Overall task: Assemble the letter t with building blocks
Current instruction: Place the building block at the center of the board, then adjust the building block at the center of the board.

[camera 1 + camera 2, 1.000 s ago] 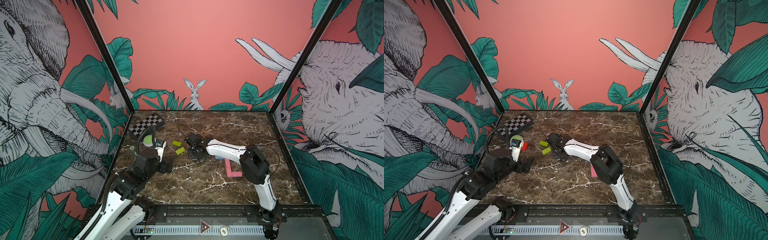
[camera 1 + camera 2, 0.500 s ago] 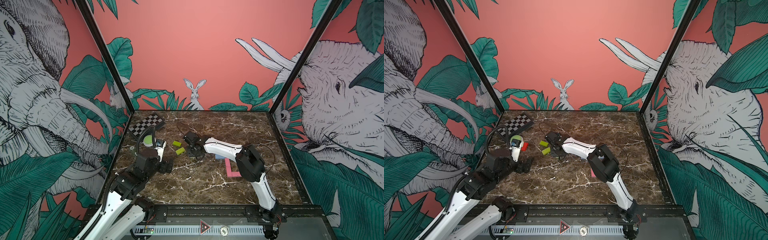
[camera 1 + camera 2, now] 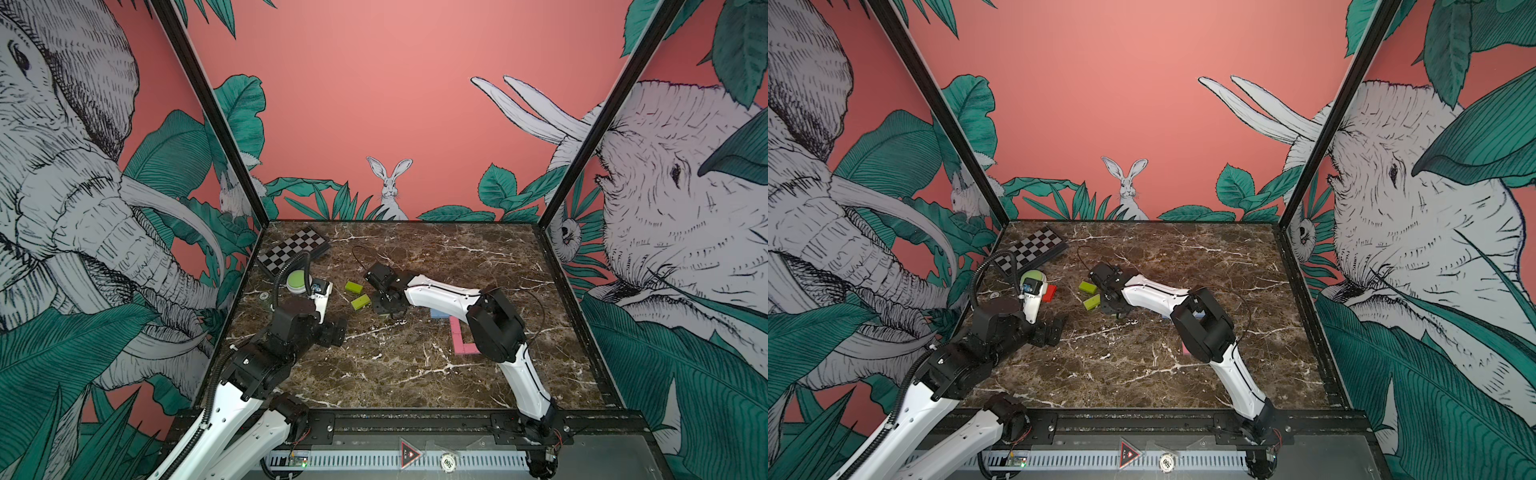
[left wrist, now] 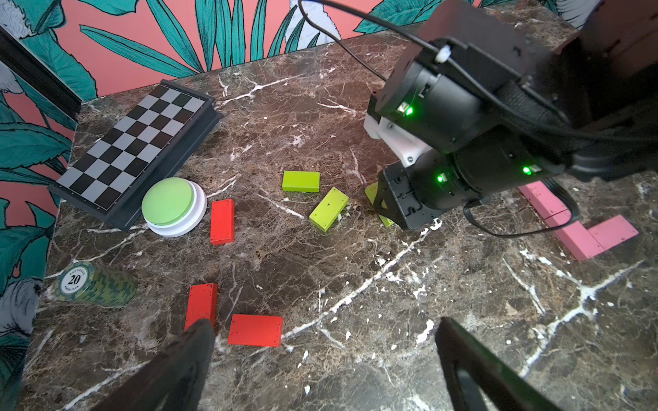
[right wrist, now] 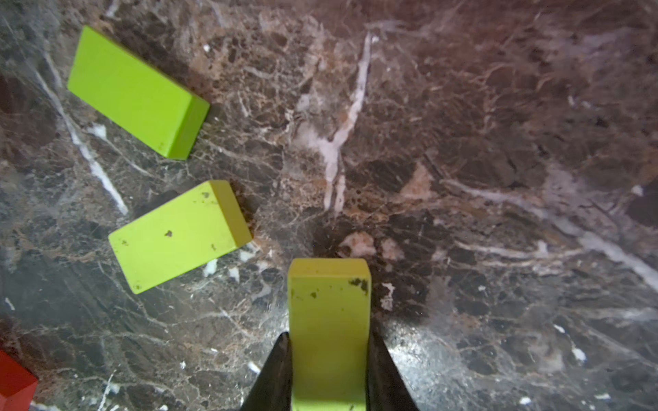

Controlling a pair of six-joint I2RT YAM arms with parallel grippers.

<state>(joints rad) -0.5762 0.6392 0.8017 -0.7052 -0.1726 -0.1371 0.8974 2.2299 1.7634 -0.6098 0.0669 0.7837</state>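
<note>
right arm [image 3: 494, 328]: since a second ago the elbow has swung toward the left edge and the wrist has drawn slightly toward the far edge. left arm [image 3: 291, 328] is unchanged.

right claw [image 5: 327, 341] is clenched on a lime green block [image 5: 327, 295], whose end sticks out past the fingertips, low over the tabletop [image 3: 374, 374]; cannot tell whether it touches the marble. two loose lime blocks [image 3: 353, 286] [image 3: 360, 302] lie just beside it, toward the left edge.

left claw [image 4: 322, 327] is released, jaws wide, near the left edge, with red blocks [image 4: 255, 330] just beside one finger.

pink blocks [image 3: 459, 338] form an l right of centre, with a light blue block [image 3: 439, 312] at its far end.

bare marble runs along the front edge and into the far right corner.
</note>
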